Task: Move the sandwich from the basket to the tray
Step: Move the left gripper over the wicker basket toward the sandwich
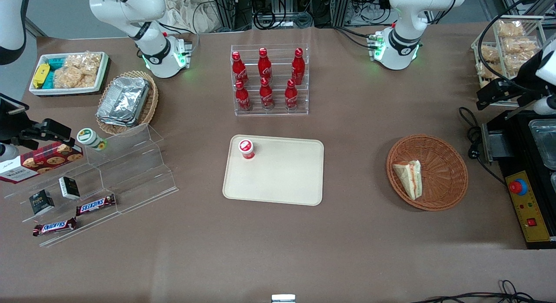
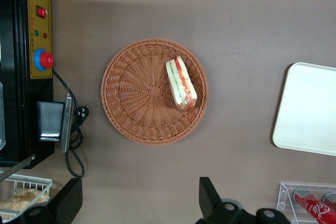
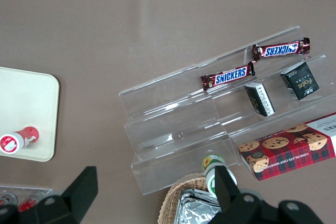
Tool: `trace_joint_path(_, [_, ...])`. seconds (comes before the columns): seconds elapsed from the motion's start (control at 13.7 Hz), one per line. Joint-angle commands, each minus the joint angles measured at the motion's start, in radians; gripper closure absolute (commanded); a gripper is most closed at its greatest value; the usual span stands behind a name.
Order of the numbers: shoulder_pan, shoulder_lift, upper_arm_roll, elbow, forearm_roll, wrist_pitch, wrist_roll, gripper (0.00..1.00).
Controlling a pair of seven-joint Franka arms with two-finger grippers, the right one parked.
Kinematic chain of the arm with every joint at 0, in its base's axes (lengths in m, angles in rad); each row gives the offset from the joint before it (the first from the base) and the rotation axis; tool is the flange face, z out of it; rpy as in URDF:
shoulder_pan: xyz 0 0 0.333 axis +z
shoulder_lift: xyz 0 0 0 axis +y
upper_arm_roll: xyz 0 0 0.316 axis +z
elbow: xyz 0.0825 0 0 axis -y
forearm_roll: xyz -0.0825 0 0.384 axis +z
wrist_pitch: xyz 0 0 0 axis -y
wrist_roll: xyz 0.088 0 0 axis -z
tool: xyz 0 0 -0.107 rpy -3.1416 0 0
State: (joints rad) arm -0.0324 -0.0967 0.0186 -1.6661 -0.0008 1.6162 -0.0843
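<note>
Front view: we find the job not yet begun. The sandwich lies on its side in the reddish-brown wicker basket, low in the frame toward the working arm's end of the table. The cream tray sits at mid-frame, well apart from the basket. It carries only a small red-and-white container in the corner farthest from the camera. Above the tray in the frame stands a clear rack of red cola bottles. The claw hangs at the frame's edge on the working arm's side, higher in the picture than the basket and clear of it, gripping nothing.

Left wrist view: we look straight down from well above the table. The sandwich rests inside the basket against the rim nearest the tray, with its red and green filling turned upward. The two black fingers stand spread wide, and only bare table shows between them. The arm seems poised high, with its wrist pointing downward. A yellow control panel with a red button lies near the basket.

Right wrist view: we see one end of the tray, with the red-and-white container on it and no sandwich. The whole task remains, in our judgement: descent, grasp, lift, carry and release.
</note>
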Motion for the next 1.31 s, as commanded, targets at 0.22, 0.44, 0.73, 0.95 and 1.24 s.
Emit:
trace_joint_path(0.22, [-0.004, 0.025, -0.005, 0.020, 0.005, -0.044, -0.087, 0.00])
trace_joint_path(0.44, [-0.017, 0.081, -0.011, -0.001, -0.010, -0.033, -0.166, 0.00])
trace_joint_path(0.73, [-0.017, 0.108, -0.029, -0.117, -0.012, 0.121, -0.214, 0.00])
trace_joint_path(0.95, [-0.018, 0.103, -0.055, -0.294, -0.010, 0.339, -0.261, 0.00])
trace_joint_path(1.24, [-0.017, 0.172, -0.057, -0.463, -0.011, 0.637, -0.281, 0.00])
